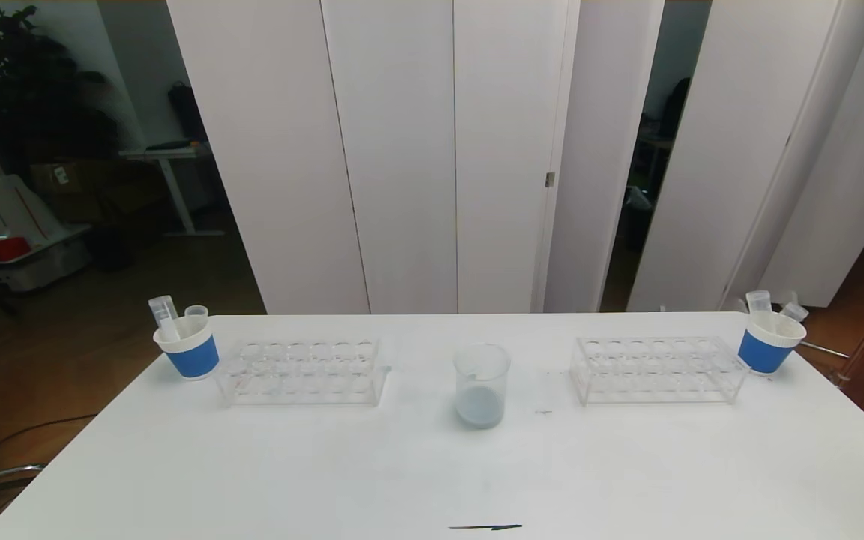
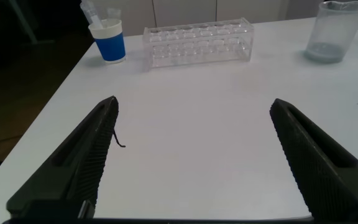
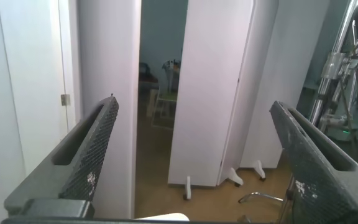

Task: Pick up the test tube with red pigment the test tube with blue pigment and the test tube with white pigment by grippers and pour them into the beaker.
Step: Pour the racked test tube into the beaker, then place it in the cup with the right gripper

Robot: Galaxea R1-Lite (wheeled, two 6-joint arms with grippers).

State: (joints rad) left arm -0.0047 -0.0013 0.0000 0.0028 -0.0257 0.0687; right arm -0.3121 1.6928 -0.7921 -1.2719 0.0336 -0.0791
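The beaker (image 1: 481, 385) stands near the middle of the worktop (image 1: 432, 465), well back from the near edge, holding a shallow pale grey-blue pool. It is thin clear glass, a plain cylinder with a flared rim. On either side lies a clear plastic rack, the left rack (image 1: 303, 370) and the right rack (image 1: 655, 368), both with rows of round holes and no tubes standing in them. No coloured tubes are to be seen. The only tubes in sight look empty and lean in two blue-banded paper cups, the left cup (image 1: 189, 346) near the far left corner and the right cup (image 1: 769, 342) near the far right corner.

The left gripper (image 2: 191, 162) hovers low over the near left part of the worktop, its ribbed black jaws wide apart and holding nothing. The right gripper (image 3: 191, 162) is equally wide apart and empty, pointed off toward the room.

The likely risk is a hunt for pigment tubes that are not there. A careless reach could also tip a light cup or knock the beaker and spill it.
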